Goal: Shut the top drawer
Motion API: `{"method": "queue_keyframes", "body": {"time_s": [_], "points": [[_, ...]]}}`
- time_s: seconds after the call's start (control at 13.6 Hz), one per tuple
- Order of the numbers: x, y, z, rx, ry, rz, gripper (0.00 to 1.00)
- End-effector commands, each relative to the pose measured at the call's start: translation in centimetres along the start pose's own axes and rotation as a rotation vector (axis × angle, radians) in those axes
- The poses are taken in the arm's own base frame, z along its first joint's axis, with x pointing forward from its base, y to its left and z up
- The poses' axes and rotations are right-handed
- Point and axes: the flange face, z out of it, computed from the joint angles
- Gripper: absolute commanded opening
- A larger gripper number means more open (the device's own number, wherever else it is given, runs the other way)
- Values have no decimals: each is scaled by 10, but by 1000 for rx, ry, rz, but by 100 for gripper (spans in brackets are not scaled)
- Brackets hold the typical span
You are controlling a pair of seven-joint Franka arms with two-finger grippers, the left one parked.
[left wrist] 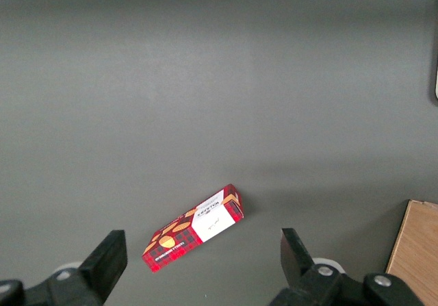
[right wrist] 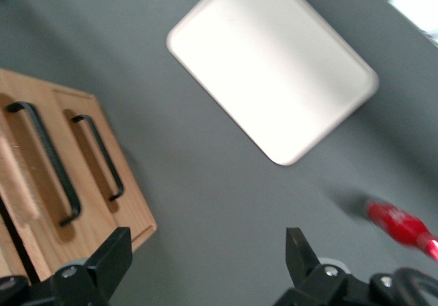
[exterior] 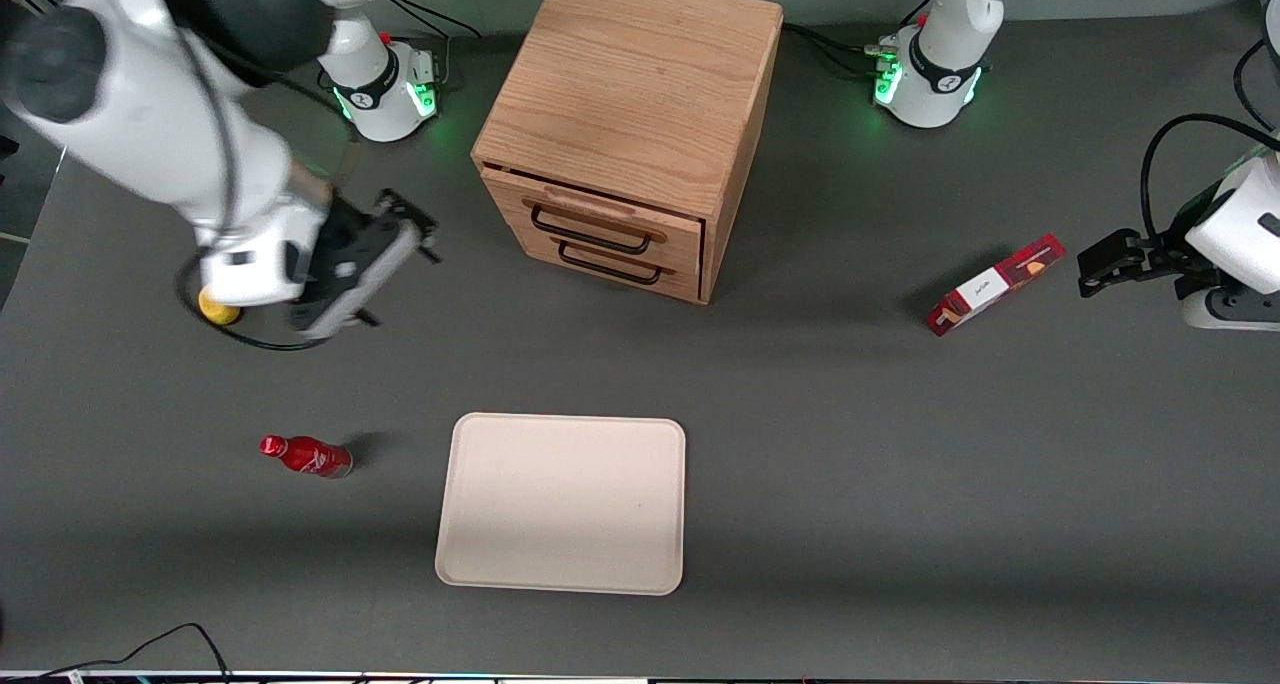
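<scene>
Worktop (exterior: 900, 484) lies bare between the end effector (exterior: 395, 239) and the wooden cabinet (exterior: 630, 94). Fingers (right wrist: 113, 255) spread wide, gripping nothing, it hangs above the surface beside the cabinet, toward the working arm's end. The top drawer (exterior: 600, 222) juts slightly from the cabinet's front edge, black handle (exterior: 590, 236) facing the tray (exterior: 562, 504). A red bottle (exterior: 305, 455) lies beside that tray, and a red box (exterior: 992, 286) toward the parked arm's end.
</scene>
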Motion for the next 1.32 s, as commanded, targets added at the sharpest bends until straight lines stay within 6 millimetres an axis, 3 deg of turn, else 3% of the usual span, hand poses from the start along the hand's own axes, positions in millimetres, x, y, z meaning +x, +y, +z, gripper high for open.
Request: {"method": "queue_keyframes", "body": {"time_s": [0.0,0.22,0.51,0.66,0.81,1.25], "points": [[-41,45,-22,1,20,332,100],[-92,97,-49,-28,7,510,100],[-150,113,-75,-163,-20,657,100],[-154,113,-73,-164,-24,692,100],[-150,104,-74,-164,-15,835,100],[-140,84,-71,-158,-52,793,100]]}}
